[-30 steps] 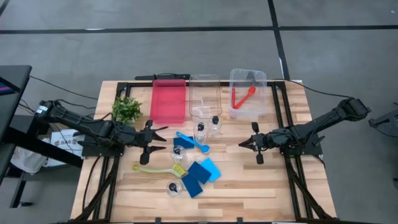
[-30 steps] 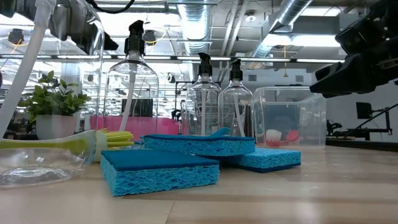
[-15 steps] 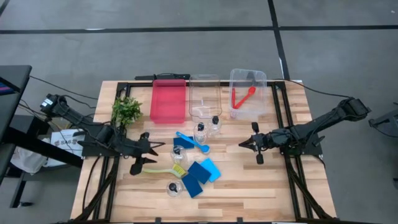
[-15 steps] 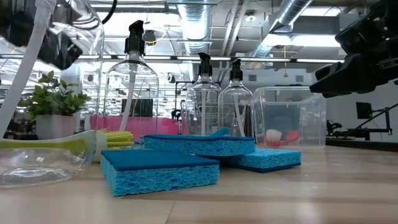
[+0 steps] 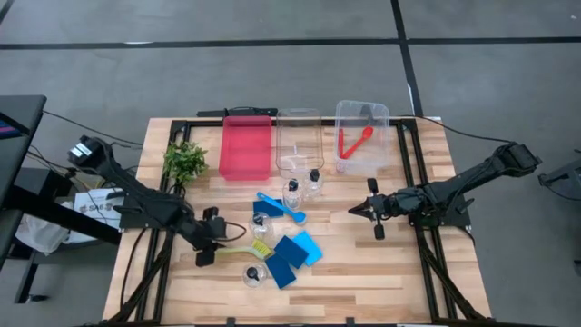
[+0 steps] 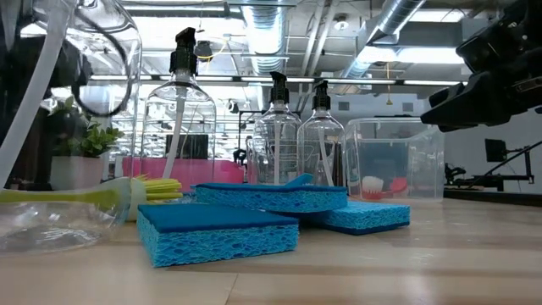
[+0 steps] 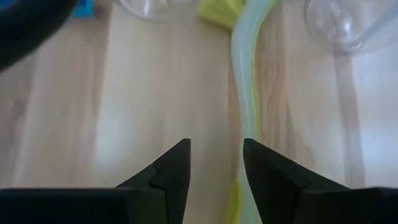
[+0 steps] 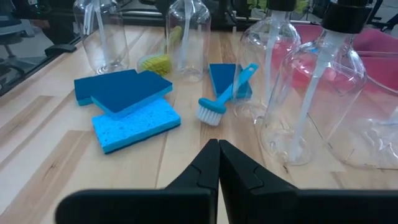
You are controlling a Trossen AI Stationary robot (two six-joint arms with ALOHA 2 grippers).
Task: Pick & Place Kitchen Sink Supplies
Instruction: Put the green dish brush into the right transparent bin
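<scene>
Pale wooden slats form the table top [image 5: 363,272] in the high view. At the left of the frame, the left gripper [image 5: 207,247] hangs low over the handle end of a slim yellow-green long-handled brush [image 5: 231,246], which lies flat left of centre. Just right of it sit overlapping flat blue rectangular sponges [image 5: 292,254], with a small clear black-capped bottle [image 5: 251,273] standing upright below the brush. A blue long-handled brush [image 5: 280,208] and more clear bottles [image 5: 302,188] stand near the centre. Along the upper edge are a small leafy green plant [image 5: 185,160], a red tray [image 5: 246,147], and two clear plastic bins; the right bin [image 5: 362,136] holds a red long-handled brush [image 5: 354,143]. The right gripper [image 5: 356,210] waits right of centre.

In the low view, the sponges [image 6: 216,229] fill the lower centre, with upright bottles [image 6: 177,106] behind them and the yellow-green brush [image 6: 102,199] at the left. The right gripper [image 6: 436,103] hangs dark at the upper right.

In the left wrist view, the left gripper [image 7: 215,163] has its two dark fingers [image 7: 171,168] apart, holding nothing; the yellow-green handle [image 7: 246,109] runs just beside one finger.

In the right wrist view, the right gripper [image 8: 219,148] has its fingers pressed together and empty, facing the sponges [image 8: 127,106], the blue brush [image 8: 221,99] and bottles [image 8: 308,93].
</scene>
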